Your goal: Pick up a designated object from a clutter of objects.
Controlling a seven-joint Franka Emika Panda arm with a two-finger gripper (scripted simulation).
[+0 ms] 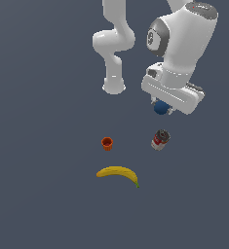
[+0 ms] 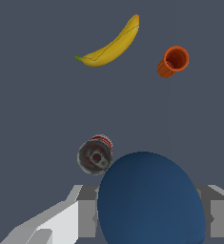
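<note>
**Inspector:** Where is the dark-blue ball?

**Assistant:** Right of centre in the upper half of the exterior view, tucked under the white hand. In the wrist view it fills the lower middle, with a grey finger at each flank. The pincer is clenched on it.

**Inspector:** The rest?

**Assistant:** The red-labelled can lies below the ball in the frame; the orange cup is at centre and the banana lower — all apart on the tabletop.

**Inspector:** Step?

**Assistant:** Grasp made, judging by the grip; whether the ball has left the tabletop I cannot tell. Next — a straight, steady lift.
</note>
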